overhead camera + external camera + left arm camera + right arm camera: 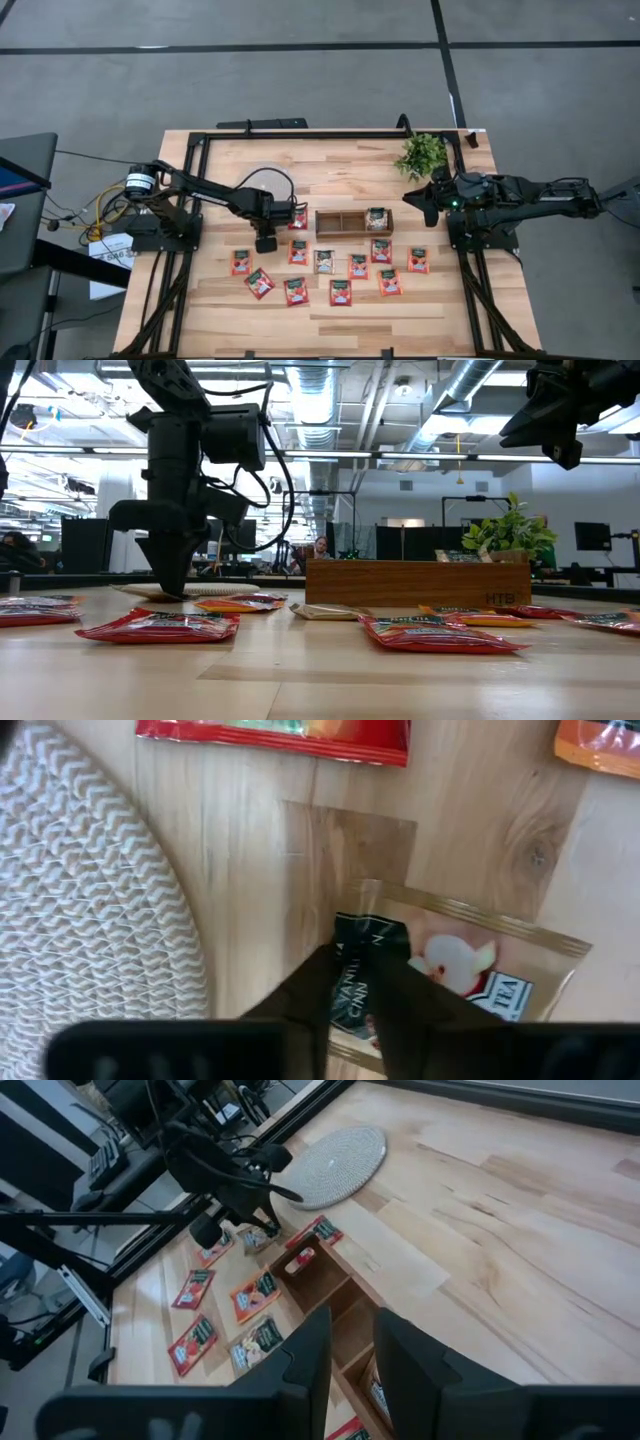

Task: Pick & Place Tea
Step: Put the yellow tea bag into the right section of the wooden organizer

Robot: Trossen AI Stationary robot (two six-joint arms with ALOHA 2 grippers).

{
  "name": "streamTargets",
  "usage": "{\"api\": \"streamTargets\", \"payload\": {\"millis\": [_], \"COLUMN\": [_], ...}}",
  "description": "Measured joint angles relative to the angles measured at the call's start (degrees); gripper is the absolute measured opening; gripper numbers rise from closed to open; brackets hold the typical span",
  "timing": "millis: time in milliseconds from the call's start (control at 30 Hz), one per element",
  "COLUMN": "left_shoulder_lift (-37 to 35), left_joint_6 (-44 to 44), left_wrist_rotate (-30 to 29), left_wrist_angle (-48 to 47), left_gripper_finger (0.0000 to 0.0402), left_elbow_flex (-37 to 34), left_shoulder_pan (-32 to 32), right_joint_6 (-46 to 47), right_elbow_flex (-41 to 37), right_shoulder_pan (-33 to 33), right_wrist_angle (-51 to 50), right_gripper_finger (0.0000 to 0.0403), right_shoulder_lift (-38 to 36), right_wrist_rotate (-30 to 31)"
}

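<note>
Near rows: about a dozen small flat square tea sachets [341,292], mostly red with green and white print, lie loose on the pale wooden table [200,320], spread in two rough rows across its near middle.

Pale sachet: one beige sachet [324,261] sits among the red ones in the row just before the tray.

Left gripper: the left gripper [350,982] points straight down at the table, left of the tray, its fingertips pinched together on a pale sachet with a dark label [455,975] that lies flat on the wood.

Woven mat: a round white woven mat [90,910] lies just beyond that sachet.

Tray: the brown three-compartment wooden tray [345,213] stands beyond the rows, mid-table. One sachet [377,219] rests in its right compartment; the other two compartments look empty.

Right gripper: the right gripper [350,1350] waits raised above the far right of the table, fingers apart, holding nothing.

Plant: a small green potted plant [422,153] stands at the far right edge.

Progress: judged early. One sachet appears placed, one is being grasped, and the many loose sachets remain to be moved.
</note>
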Motion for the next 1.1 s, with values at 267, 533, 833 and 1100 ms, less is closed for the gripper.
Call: {"api": "streamTargets", "payload": {"millis": [267,533,833,1100], "left_shoulder_lift": [0.7,-0.5,-6.8,-6.5], "left_joint_6": [-0.5,0.2,1.0,7.9], "left_wrist_rotate": [-0.5,-2.1,-10.7,-16.7], "left_wrist_angle": [-3.7,-13.3,-20.3,-9.9], "left_gripper_finger": [0.0001,0.0,0.0,0.0], "left_elbow_flex": [4.3,15.1,25.7,36.5], "left_shoulder_pan": [-0.1,-0.2,-0.2,-0.4], "right_joint_6": [0.1,0.1,0.2,-7.6], "right_elbow_flex": [0.0,0.0,0.0,0.0], "right_shoulder_pan": [0.0,0.0,0.0,0.0], "right_wrist_angle": [0.0,0.0,0.8,15.9], "right_gripper_finger": [0.0069,0.0069,0.0069,0.008], "right_shoulder_lift": [0.0,0.0,0.0,8.0], "right_wrist_rotate": [0.0,0.0,0.0,-3.4]}}
